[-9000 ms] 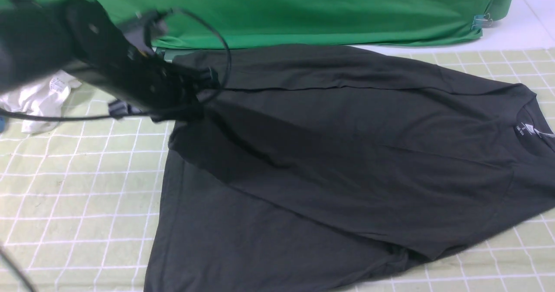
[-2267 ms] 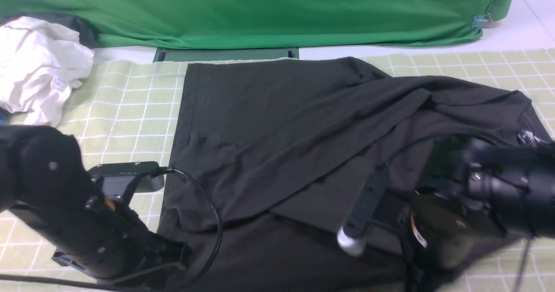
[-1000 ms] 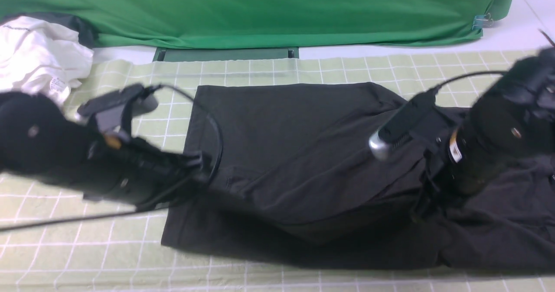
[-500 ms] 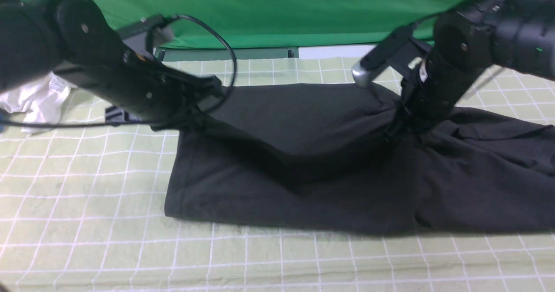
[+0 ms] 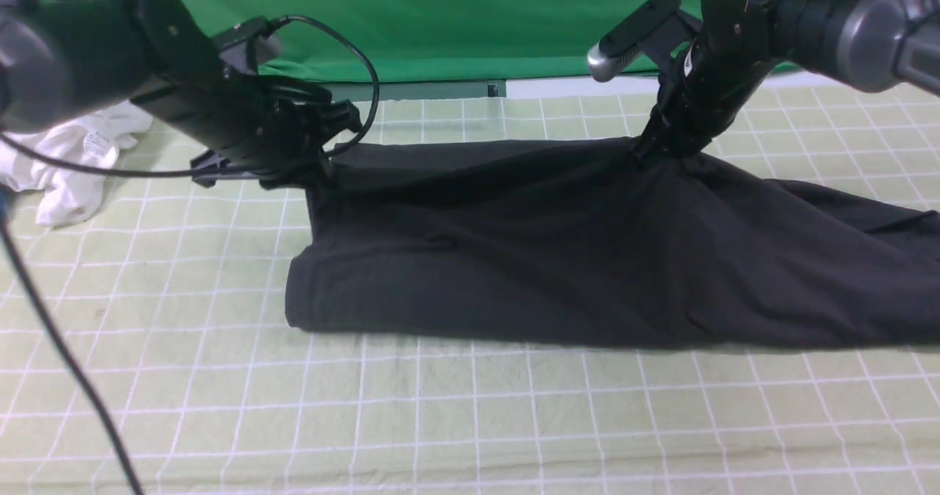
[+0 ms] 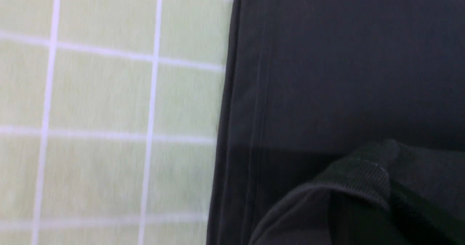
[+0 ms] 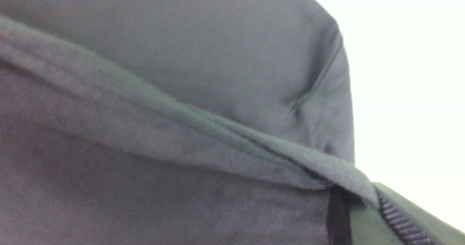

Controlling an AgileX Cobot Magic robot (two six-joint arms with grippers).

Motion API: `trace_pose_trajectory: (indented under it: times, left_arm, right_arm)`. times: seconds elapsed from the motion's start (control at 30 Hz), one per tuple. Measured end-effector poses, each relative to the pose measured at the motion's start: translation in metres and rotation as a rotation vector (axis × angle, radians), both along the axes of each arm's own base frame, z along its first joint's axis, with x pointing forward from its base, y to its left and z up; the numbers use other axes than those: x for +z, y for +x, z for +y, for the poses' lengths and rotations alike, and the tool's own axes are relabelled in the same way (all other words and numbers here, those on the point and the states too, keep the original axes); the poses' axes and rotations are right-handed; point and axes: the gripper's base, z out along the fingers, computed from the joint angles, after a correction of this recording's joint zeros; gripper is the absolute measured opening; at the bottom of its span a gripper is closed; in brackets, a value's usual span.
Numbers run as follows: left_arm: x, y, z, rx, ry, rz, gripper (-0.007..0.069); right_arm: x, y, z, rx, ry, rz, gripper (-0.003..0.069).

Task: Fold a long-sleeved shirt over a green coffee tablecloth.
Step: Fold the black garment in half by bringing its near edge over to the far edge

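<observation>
The black long-sleeved shirt [image 5: 587, 245] lies as a long folded band across the pale green grid tablecloth [image 5: 440, 421]. My left gripper [image 5: 323, 163] sits low at the shirt's far left corner, shut on the fabric. My right gripper [image 5: 650, 150] pinches the far edge near the middle, and cloth rises to it in a small peak. In the left wrist view the shirt [image 6: 345, 74] borders the tablecloth [image 6: 101, 92], and a ribbed cuff [image 6: 363, 176] drapes over the hidden jaws. In the right wrist view a bunched fold of the shirt [image 7: 181, 74] runs into the ridged fingers [image 7: 399, 221].
A crumpled white garment [image 5: 66, 157] lies at the far left. A plain bright green cloth [image 5: 477, 25] hangs along the back. The left arm's black cable [image 5: 66, 363] sweeps over the front left of the tablecloth.
Both grippers have carried the shirt's near edge up and over to the far side and come down there. The lifted layer now lies flatter on the lower one.
</observation>
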Motion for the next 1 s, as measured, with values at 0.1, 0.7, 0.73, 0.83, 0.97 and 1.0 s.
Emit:
trace_pose_trajectory:
  times: [0.1, 0.7, 0.73, 0.83, 0.97, 1.0]
  left_arm:
    - [-0.012, 0.019, 0.002, 0.009, -0.001, 0.003, 0.0021]
    - [-0.032, 0.060, 0.018, 0.094, -0.047, -0.053, 0.0095]
    - [-0.030, 0.061, 0.018, 0.096, -0.050, -0.061, 0.0119]
    - [-0.022, 0.066, 0.019, 0.110, -0.058, -0.089, 0.0208]
    - [0.013, 0.078, 0.026, 0.112, -0.076, -0.161, 0.0398]
    - [0.015, 0.079, 0.027, 0.111, -0.077, -0.164, 0.0405]
  right_arm:
    - [-0.014, 0.011, -0.001, -0.001, 0.011, -0.019, 0.0025]
    - [-0.034, 0.033, 0.003, 0.065, 0.020, -0.171, 0.0353]
    - [-0.033, 0.034, 0.003, 0.066, 0.022, -0.178, 0.0370]
    - [-0.023, 0.037, 0.004, 0.066, 0.019, -0.202, 0.0398]
    - [0.012, 0.042, 0.002, 0.039, 0.015, -0.238, 0.0408]
    - [0.012, 0.042, 0.002, 0.039, 0.015, -0.238, 0.0408]
